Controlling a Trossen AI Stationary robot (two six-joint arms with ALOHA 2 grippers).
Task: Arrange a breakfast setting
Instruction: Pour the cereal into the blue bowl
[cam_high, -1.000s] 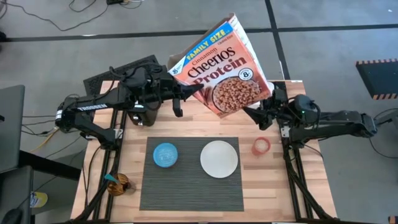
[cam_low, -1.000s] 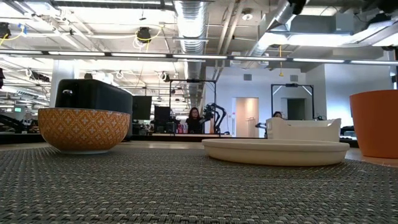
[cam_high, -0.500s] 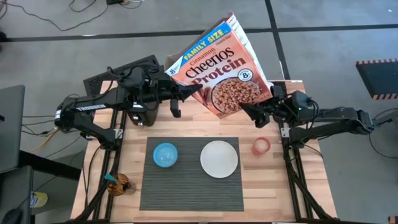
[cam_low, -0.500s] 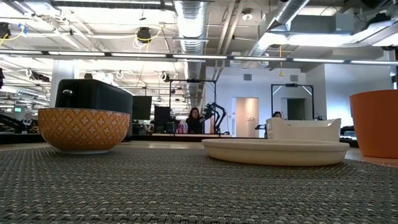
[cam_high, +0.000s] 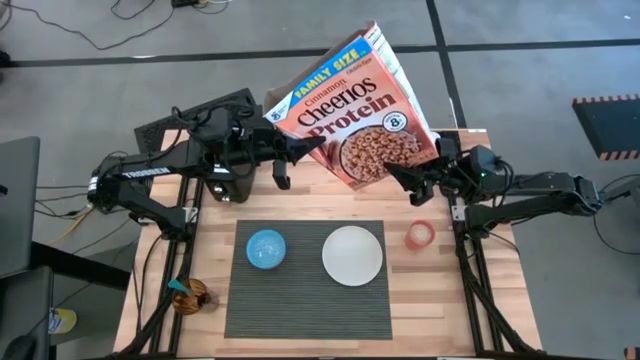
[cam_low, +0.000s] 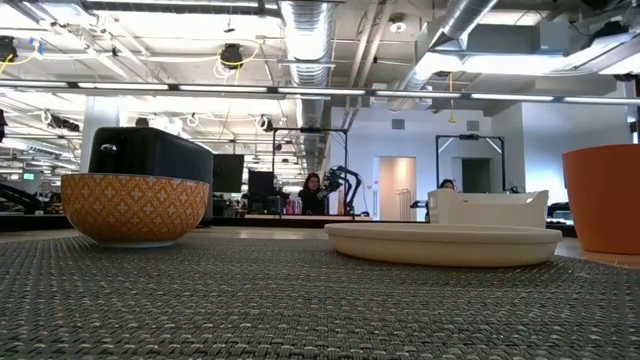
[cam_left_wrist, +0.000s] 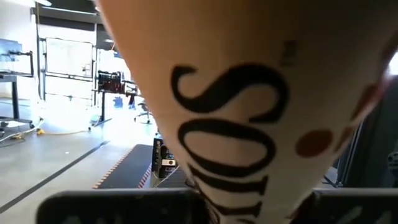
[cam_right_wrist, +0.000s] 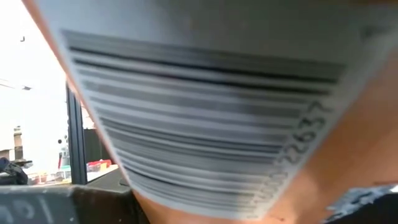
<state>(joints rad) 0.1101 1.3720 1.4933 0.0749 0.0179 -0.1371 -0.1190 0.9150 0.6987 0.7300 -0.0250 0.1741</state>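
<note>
A big orange cereal box (cam_high: 352, 112) is held high above the table's far side, tilted. My left gripper (cam_high: 312, 148) is shut on its lower left edge. My right gripper (cam_high: 402, 184) is open, its fingers on either side of the box's barcode bottom end (cam_right_wrist: 205, 118). Below lies the dark ribbed placemat (cam_high: 308, 300). On it stand the blue bowl (cam_high: 266, 249), orange-patterned outside (cam_low: 135, 208), and the white plate (cam_high: 352, 254). A brown round thing with a blue-handled piece (cam_high: 188, 295) sits at the near left corner. The dark-red fruit is out of view. My left gripper pinches the box's lower left edge (cam_left_wrist: 249, 193) between its two fingers, coming level from the table's left. The box is lifted clear of the table and tilted, its printed front facing up. My right gripper: I cannot tell whether its fingers touch the box's bottom end.
The black toaster (cam_high: 232, 182) stands under my left arm at the far left. An orange-red cup (cam_high: 420, 234) stands right of the placemat. A white container (cam_low: 487, 208) shows behind the plate. People show in the room beyond the table.
My right gripper has gone a little toward the table's left edge, closer under the box's bottom end. The box has shifted slightly left and stays lifted and tilted.
</note>
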